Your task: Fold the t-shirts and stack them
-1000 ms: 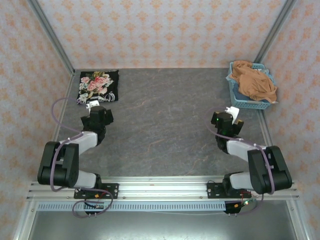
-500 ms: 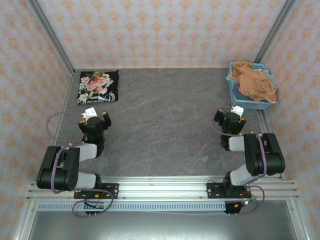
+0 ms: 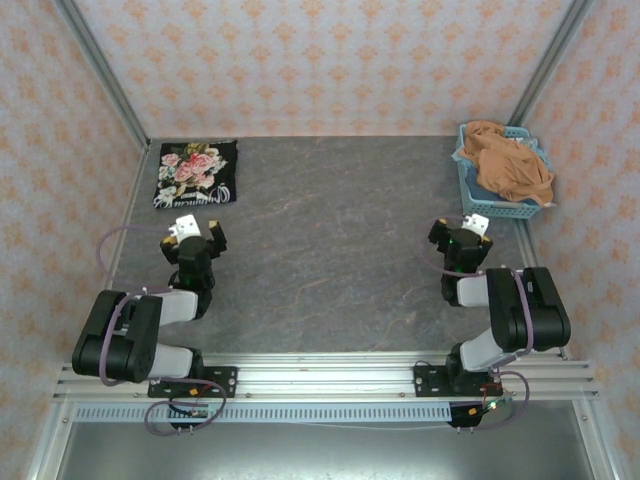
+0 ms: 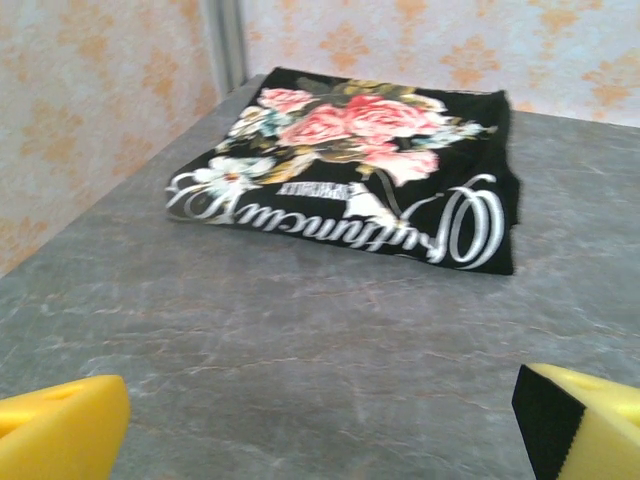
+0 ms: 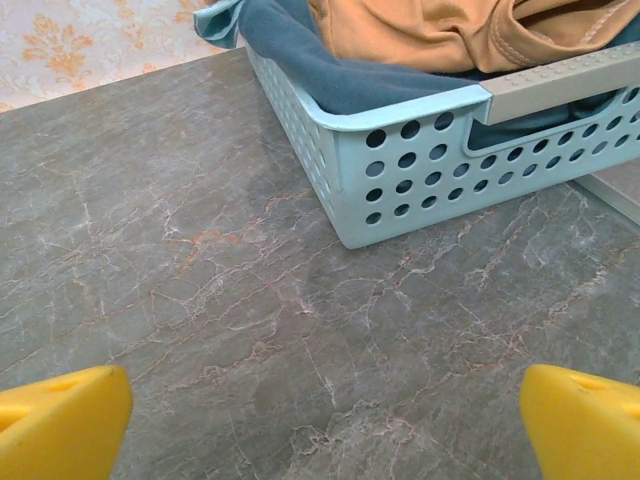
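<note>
Black t-shirt [image 3: 197,172], one, lies folded flat with its roses and white lettering facing up. It sits on the grey tabletop [image 3: 330,240] straight ahead of the left gripper [image 3: 192,238], near it but not touching. That gripper's two yellow fingers [image 4: 60,425] stand wide apart and hold nothing. Farther right, the right gripper [image 3: 460,235] is likewise spread wide and empty. Ahead of it and to its right stands one light-blue basket [image 5: 400,170]. A second shirt, the orange-tan t-shirt [image 5: 430,30], is heaped crumpled inside over one dark blue cloth [image 5: 290,50].

Grey marbled tabletop [image 3: 330,230], peach patterned walls [image 3: 320,60], aluminium corner posts [image 3: 106,70], seemingly even light
</note>
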Robot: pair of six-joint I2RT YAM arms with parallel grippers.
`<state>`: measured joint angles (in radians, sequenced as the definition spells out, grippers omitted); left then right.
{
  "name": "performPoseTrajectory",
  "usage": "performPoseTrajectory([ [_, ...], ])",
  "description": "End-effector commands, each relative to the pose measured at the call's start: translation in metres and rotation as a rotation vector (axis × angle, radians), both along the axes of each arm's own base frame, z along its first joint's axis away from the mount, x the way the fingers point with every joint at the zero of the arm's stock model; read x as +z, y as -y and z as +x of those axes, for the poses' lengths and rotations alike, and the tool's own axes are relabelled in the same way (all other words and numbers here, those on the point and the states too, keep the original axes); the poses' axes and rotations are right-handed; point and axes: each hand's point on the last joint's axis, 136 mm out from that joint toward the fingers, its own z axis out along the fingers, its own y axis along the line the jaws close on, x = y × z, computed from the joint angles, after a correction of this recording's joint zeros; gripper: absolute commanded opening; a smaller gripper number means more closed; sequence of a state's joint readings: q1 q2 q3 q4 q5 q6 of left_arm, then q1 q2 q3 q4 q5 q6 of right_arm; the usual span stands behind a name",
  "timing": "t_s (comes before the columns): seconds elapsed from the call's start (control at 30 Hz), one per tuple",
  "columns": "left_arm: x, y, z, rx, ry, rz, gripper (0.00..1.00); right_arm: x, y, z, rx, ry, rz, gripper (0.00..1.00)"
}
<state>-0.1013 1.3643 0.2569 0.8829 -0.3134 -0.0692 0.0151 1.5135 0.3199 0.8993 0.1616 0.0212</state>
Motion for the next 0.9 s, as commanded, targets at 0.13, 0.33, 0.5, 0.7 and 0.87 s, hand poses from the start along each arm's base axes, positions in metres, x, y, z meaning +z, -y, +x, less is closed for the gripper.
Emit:
performPoseTrajectory([
  [0.13,-0.003,0.025,0.022,-0.124,-0.010,0.106,1.00,0.010,-0.002,0.009,0.002,0.013,-0.010,0.99],
  [0.33,-0.013,-0.005,0.031,-0.038,-0.088,-0.017,1.00,0.010,-0.001,0.011,-0.006,0.001,-0.017,0.99],
  [0.5,-0.013,-0.006,0.031,-0.035,-0.088,-0.019,1.00,0.009,-0.006,0.014,0.004,-0.021,-0.038,0.99],
  [0.7,-0.013,-0.005,0.032,-0.036,-0.089,-0.015,1.00,0.009,-0.007,0.015,0.009,-0.024,-0.039,0.99],
  [0.87,-0.013,-0.005,0.032,-0.035,-0.092,-0.010,1.00,0.009,-0.008,0.015,0.015,-0.022,-0.040,0.99],
])
